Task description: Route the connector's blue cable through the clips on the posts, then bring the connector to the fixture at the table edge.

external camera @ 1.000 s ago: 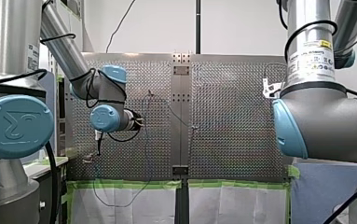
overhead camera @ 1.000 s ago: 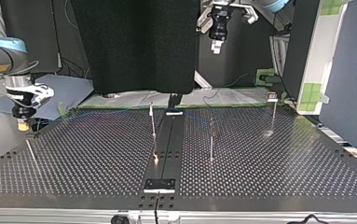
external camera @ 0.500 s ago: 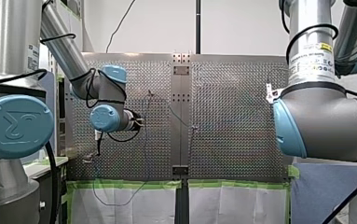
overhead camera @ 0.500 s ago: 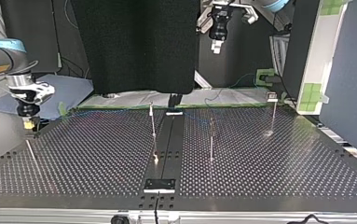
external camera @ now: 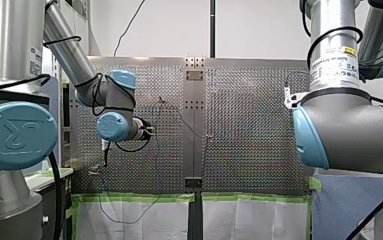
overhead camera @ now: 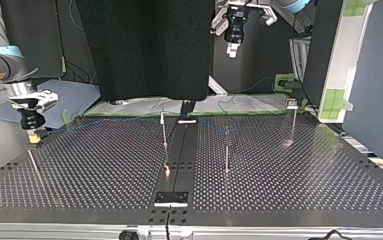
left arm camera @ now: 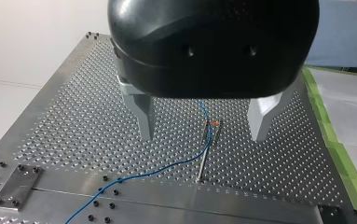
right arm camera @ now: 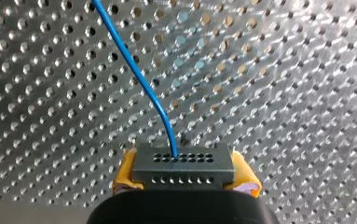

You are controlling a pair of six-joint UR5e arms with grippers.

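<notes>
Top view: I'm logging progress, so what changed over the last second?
My right gripper, shut on the connector, sank closer to the table at the view's left. My left gripper stayed high and open; the posts and blue cable look unmoved.

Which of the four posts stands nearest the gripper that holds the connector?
The thin post at the top view's far left, close beside my right gripper with the connector. The other three posts stand farther off, toward the middle and right.

silver arms [external camera: 9, 40], blue joint caps [external camera: 16, 135], blk cables [external camera: 61, 39].
</notes>
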